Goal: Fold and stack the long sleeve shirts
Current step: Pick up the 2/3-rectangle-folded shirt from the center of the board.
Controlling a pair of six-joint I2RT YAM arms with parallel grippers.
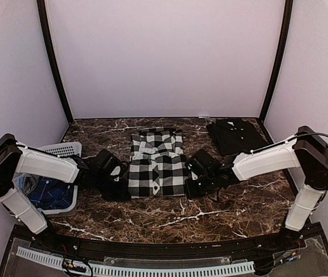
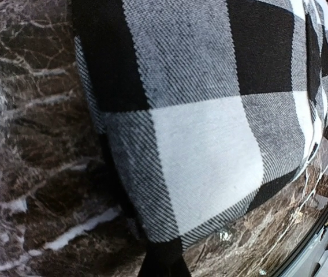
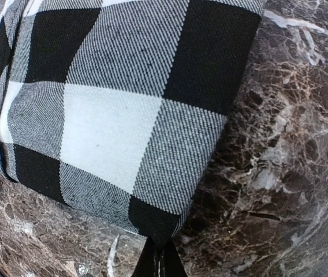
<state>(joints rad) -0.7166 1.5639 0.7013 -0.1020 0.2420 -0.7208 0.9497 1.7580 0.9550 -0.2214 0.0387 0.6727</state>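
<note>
Checks of black, white and grey cover the checked shirt [image 1: 157, 164], which lies folded into a tall rectangle at the middle of the worktop [image 1: 210, 216], a glossy dark-brown slab veined in white like marble. Up close we see a coarse diagonal twill in the large squares. The left pincer [image 2: 159, 262] is closed on the cloth at the shirt's near left corner. The right pincer [image 3: 155, 262] is pinched on the near right corner, where the fabric tapers to a point between its black fingers. A black shirt [image 1: 236, 135] lies folded flat at the far right, apart from the checked one. At the left edge we note a white perforated basket [image 1: 66, 150] holding crumpled blue cloth [image 1: 48, 193].
</note>
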